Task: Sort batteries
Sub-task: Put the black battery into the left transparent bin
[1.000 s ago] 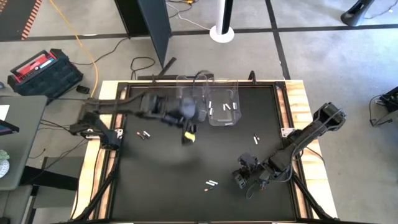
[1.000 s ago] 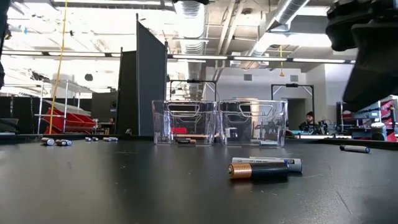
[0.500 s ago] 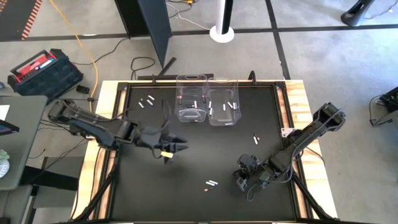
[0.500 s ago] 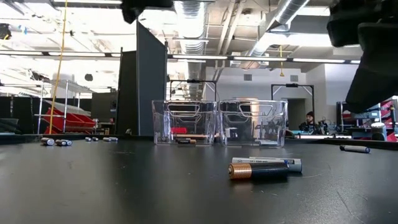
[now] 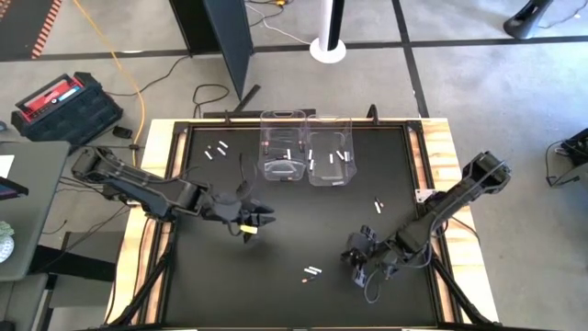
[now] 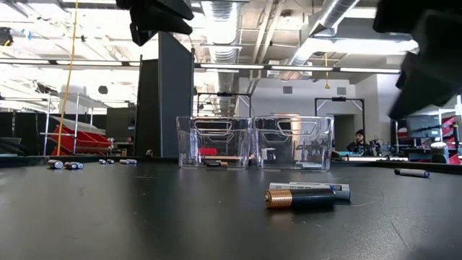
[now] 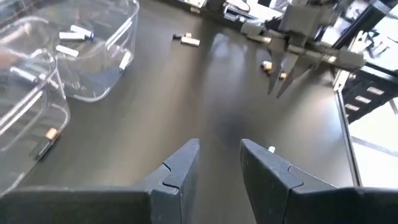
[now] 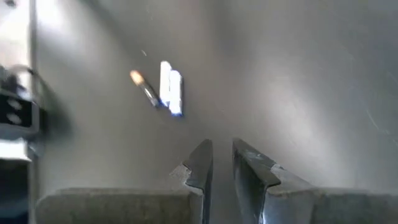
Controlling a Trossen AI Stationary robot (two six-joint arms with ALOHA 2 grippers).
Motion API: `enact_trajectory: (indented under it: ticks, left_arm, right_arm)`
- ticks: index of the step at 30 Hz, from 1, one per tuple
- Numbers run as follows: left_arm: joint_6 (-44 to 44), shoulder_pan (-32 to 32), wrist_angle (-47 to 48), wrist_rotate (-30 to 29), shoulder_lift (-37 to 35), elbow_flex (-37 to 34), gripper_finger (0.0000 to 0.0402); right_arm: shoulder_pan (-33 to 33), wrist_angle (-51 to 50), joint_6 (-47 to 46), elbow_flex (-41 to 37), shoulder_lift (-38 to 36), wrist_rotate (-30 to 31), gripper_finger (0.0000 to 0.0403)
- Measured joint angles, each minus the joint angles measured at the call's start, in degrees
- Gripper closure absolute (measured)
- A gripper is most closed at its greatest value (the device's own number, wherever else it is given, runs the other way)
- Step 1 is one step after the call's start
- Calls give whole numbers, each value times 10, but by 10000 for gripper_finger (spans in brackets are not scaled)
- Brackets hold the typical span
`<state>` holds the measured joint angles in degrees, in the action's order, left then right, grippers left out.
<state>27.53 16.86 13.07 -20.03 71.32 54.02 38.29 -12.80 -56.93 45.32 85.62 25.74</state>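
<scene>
Reading any label fails: no writing is legible. The batteries [image 5: 313, 272] are tiny cylinders, white or dark with copper ends; three lie mid-table, two [image 5: 378, 204] to their right, more [image 5: 217, 150] at the far left corner, others inside two clear bins [image 5: 304, 147]. The left gripper [image 5: 260, 219], fingers slightly spread and empty, has barely shifted in the last half second. The right gripper [image 5: 356, 267], fingers narrowly parted and empty, edged toward the three.
</scene>
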Motion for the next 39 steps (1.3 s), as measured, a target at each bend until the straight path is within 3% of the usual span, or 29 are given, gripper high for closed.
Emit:
enact_trajectory:
  ticks: [10,23,32,39]
  left_arm:
    - [9,6,1,2,0,0,291]
    - [-58,7,30,18,0,0,287]
    - [-165,7,29,17,0,0,239]
    - [-126,26,37,15,0,0,237]
  right_arm:
    - [-22,91,15,-17,0,33,316]
    - [-22,64,-27,-17,0,33,315]
    - [-22,38,-82,-17,0,33,315]
    - [-18,15,-80,-17,0,29,315]
